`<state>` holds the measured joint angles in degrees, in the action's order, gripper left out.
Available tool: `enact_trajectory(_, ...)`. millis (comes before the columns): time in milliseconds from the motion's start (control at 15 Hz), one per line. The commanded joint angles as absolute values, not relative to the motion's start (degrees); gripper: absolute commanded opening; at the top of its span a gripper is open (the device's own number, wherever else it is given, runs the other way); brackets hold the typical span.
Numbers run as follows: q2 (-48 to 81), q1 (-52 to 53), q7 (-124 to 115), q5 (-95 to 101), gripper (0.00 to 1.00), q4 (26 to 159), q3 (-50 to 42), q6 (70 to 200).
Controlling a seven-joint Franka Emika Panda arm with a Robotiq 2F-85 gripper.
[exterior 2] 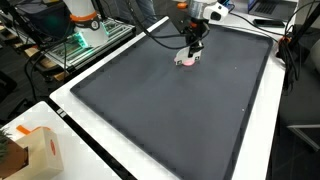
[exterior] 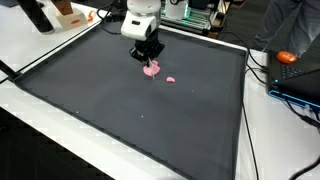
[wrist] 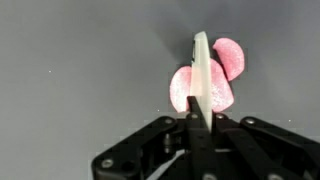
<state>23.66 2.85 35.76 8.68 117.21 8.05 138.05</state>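
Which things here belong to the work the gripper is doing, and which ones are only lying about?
In the work:
gripper, shut on a white flat piece
pink pieces under it
one more pink bit close by
dark mat they lie on

Lying about:
cardboard box
orange thing
green-lit equipment

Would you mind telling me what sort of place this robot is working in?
Most likely a robotics lab or workshop: a dark mat on a white bench, an electronics rack with green lights, and loose cables along the edges. The claw grips a thin white strip over pink pieces.
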Motion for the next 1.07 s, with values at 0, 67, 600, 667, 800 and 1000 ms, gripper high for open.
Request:
enact_trajectory(0, 27.4, 3.4, 35.5, 9.6, 0.01, 114.1, 8.8, 140.5)
enact_trajectory(67, 27.8, 3.6, 35.4, 9.8, 0.01, 113.6, 8.8, 140.3)
enact_trajectory(600, 29.6, 3.6, 36.4, 9.7, 0.01, 111.1, 9.2, 136.4)
enact_trajectory(667, 29.3, 3.4, 36.4, 9.7, 0.01, 111.6, 9.1, 135.5)
enact_trajectory(800, 28.7, 2.9, 36.6, 9.1, 0.01, 112.2, 9.1, 134.1)
enact_trajectory(1000, 27.9, 2.6, 36.1, 9.3, 0.01, 113.6, 8.6, 134.0)
